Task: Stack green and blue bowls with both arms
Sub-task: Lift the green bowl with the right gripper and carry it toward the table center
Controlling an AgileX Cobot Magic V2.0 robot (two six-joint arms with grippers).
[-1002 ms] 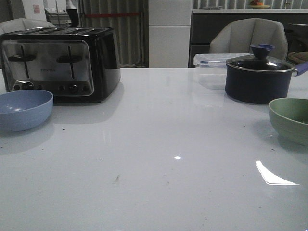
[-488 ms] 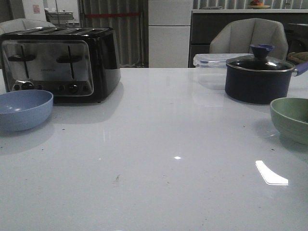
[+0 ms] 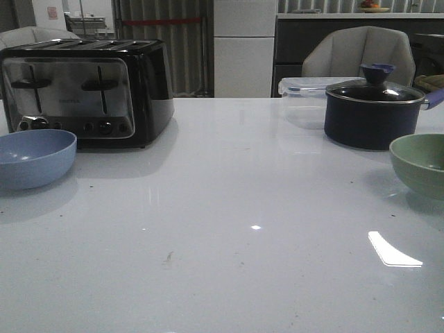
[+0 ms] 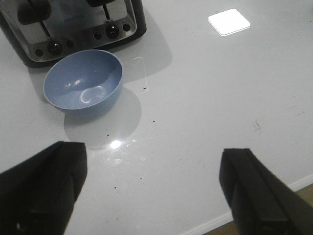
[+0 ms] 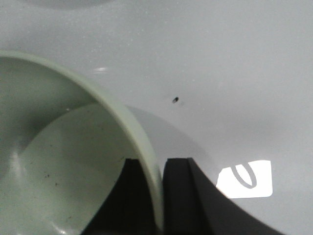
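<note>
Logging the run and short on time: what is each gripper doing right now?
Left gripper: open, holding nothing, above the table short of the blue bowl.
Right gripper: shut on the green bowl, one finger on each side of its rim.

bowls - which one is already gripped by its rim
The green bowl: the right gripper has its jaws shut on that bowl's rim. The blue bowl sits untouched, the left gripper open and short of it.

Green bowl (image 3: pixel 420 165) cut off at front view's 3 o'clock edge; blue bowl (image 3: pixel 35 158) clipped at 9 o'clock. Toaster (image 4: pixel 73 24) lettering unreadable.
</note>
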